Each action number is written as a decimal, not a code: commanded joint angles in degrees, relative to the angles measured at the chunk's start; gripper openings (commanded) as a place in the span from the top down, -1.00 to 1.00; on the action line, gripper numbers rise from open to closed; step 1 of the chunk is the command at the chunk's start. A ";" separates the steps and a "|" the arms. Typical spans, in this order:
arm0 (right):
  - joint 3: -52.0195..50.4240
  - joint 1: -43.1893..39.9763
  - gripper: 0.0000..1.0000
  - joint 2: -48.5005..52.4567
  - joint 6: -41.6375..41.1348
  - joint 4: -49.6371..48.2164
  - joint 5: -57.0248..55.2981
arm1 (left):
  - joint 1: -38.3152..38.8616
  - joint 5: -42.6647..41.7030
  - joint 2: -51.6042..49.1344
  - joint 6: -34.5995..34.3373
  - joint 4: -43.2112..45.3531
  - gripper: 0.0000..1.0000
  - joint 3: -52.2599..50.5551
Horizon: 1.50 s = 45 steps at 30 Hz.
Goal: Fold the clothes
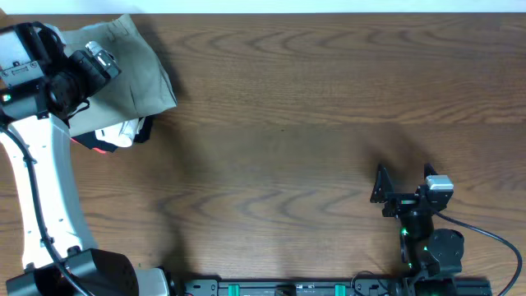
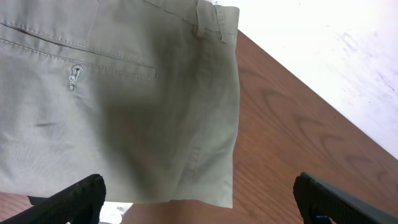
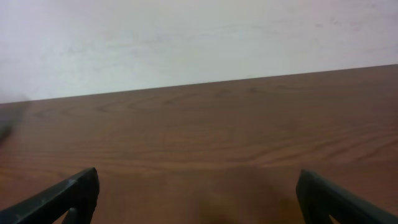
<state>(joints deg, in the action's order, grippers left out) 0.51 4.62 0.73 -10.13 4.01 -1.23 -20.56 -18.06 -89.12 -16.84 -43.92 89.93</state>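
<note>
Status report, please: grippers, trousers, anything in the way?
Left gripper open above light khaki cotton trousers. Right gripper open over brown wooden table. White, black and red garments lie under trousers' near edge.

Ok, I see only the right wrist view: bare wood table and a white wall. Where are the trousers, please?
Observer: The khaki trousers lie folded flat at the far left corner of the table, outside your view.
Operator: Is the left arm near them?
Observer: Yes. The left gripper is above them, open, and nothing is held.
Operator: Is anything else in that corner?
Observer: A white garment and a bit of red cloth show at the near edge of the trousers.
</note>
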 commanded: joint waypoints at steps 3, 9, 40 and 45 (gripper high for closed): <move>-0.20 -0.59 -0.97 -0.42 -0.11 0.13 0.37 | 0.07 -0.37 1.36 0.02 -0.20 -0.96 -0.13; -0.20 -0.59 -0.98 -0.42 -0.11 0.13 0.39 | 0.07 -0.37 1.36 0.02 -0.20 -0.96 -0.13; -0.20 -0.59 -0.99 -0.42 -0.11 0.13 0.37 | 0.66 -0.37 20.74 0.02 -0.20 -0.96 -17.07; -0.20 -0.59 -0.98 -0.42 -0.11 0.13 0.39 | 0.68 -0.37 34.21 0.02 -0.20 -0.96 -29.59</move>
<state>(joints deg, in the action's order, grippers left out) 0.51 4.62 0.69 -10.11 4.01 -1.06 -20.10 -18.06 -60.60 -16.86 -43.92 66.06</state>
